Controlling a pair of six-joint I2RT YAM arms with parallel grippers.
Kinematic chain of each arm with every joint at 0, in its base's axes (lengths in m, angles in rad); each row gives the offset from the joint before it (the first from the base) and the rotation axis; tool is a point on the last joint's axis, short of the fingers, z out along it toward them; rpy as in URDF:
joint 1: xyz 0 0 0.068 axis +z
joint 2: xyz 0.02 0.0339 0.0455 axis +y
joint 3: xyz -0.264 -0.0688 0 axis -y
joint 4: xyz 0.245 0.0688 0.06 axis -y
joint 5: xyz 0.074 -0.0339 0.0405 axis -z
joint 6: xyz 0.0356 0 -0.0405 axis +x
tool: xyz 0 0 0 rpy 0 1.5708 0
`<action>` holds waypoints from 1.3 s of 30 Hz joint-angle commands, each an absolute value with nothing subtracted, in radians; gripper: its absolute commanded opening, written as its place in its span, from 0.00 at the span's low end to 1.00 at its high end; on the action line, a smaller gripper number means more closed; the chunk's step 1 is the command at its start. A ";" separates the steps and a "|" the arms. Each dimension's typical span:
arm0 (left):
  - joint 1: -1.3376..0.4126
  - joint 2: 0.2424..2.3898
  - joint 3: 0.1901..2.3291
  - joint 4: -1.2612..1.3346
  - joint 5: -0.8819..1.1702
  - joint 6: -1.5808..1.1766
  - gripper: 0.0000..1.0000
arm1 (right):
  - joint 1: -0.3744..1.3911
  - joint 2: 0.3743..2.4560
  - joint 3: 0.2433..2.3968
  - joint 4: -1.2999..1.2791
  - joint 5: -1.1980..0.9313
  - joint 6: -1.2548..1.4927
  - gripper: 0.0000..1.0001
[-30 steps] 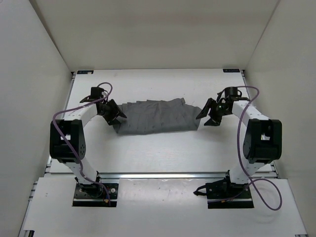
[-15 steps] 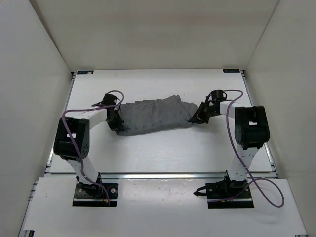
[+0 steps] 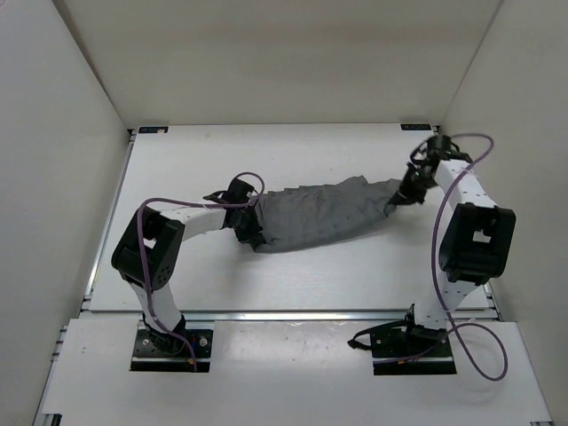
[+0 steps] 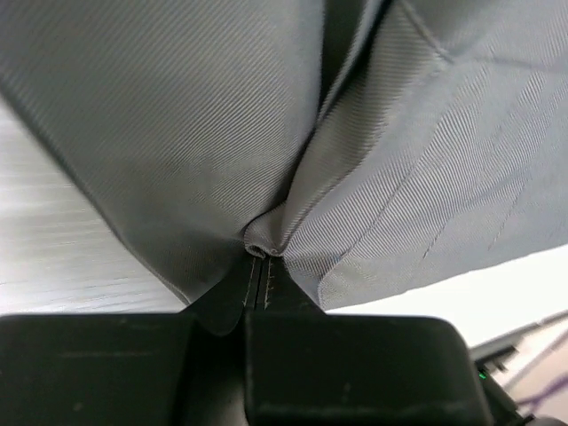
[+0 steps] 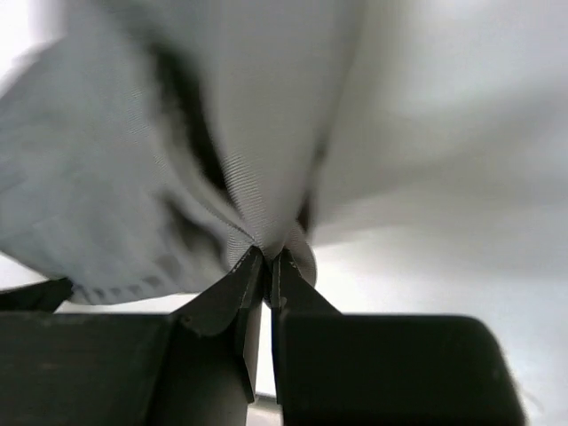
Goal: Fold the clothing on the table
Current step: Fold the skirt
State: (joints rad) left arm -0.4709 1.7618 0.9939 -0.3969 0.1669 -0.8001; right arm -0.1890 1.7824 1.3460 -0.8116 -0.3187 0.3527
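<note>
The clothing is a dark grey pleated garment stretched across the middle of the white table, slanting up toward the right. My left gripper is shut on its left edge. My right gripper is shut on its right end, which is pulled toward the back right. In the left wrist view the fabric bunches into a pinch at the closed gripper. The right wrist view shows blurred cloth drawn up into the shut gripper.
White walls enclose the table on three sides. A metal rail runs along the near edge in front of both arm bases. Purple cables loop from each arm.
Both grippers closed on the garment's ends. The left one then slid right, and the right one moved to the back right, dragging the clothing rightward and stretching it on a slant.
</note>
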 commanded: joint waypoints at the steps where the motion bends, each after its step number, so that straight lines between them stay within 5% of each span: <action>1: -0.466 1.793 1.018 -0.370 0.195 -0.854 0.00 | 0.073 1.684 1.509 -0.842 -0.273 0.334 0.01; 8: -0.410 1.792 0.994 -0.336 0.261 -0.856 0.00 | 0.509 1.903 1.583 -0.511 -0.507 0.515 0.00; 11: -0.374 1.792 0.979 -0.357 0.267 -0.815 0.00 | 0.628 2.073 1.719 -0.570 -0.517 0.483 0.00; 19: -0.338 1.775 0.937 -0.428 0.222 -0.707 0.00 | 0.719 2.310 1.902 -0.659 -0.584 0.483 0.00; 20: -0.324 1.767 0.922 -0.426 0.225 -0.706 0.07 | 0.721 2.321 1.910 -0.679 -0.572 0.483 0.00; 22: -0.288 1.694 0.873 -0.367 0.273 -0.732 0.42 | 0.724 2.348 1.946 -0.751 -0.501 0.473 0.00; 30: -0.131 1.242 0.733 -0.288 0.200 -0.966 0.55 | 0.718 2.291 1.841 -0.825 -0.106 0.623 0.00; 32: -0.091 1.160 0.726 -0.327 0.181 -0.974 0.55 | 0.732 2.223 1.792 -0.777 -0.090 0.600 0.06; 35: -0.049 1.122 0.747 -0.379 0.134 -0.960 0.56 | 0.779 2.094 1.727 -0.628 -0.136 0.513 0.28; 39: -0.003 1.066 0.739 -0.406 0.115 -0.966 0.56 | 0.798 1.990 1.752 -0.623 -0.242 0.457 0.38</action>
State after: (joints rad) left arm -0.0311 1.1007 0.7368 -0.3561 0.1650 -0.9497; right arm 0.7689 2.1220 1.7351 -0.6926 -0.2192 0.5217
